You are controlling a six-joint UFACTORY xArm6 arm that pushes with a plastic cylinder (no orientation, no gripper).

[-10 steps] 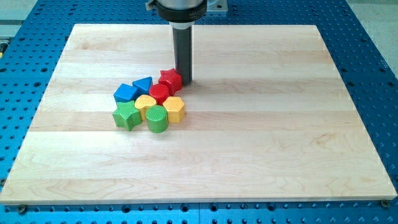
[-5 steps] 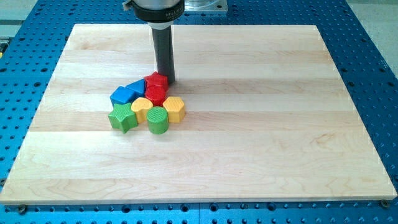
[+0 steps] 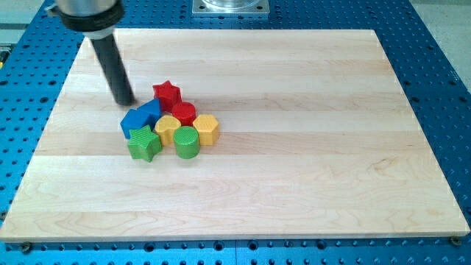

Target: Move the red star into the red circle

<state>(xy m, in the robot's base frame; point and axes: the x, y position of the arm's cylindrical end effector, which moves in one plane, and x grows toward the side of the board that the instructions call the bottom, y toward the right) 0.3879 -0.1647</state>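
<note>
My tip (image 3: 124, 101) stands upright, seemingly clear of the red star (image 3: 167, 93).

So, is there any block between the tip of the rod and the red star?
No. In the camera view the stretch between my tip and the red star is bare wood. The blue blocks lie just below that line, toward the view's bottom.

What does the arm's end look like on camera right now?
A plain, straight, dark rod, nearly black and round in section, hangs from a wider dark collar with a silver band at the view's top left. No cables or readable markings show. My tip is a blunt, flat end.
</note>
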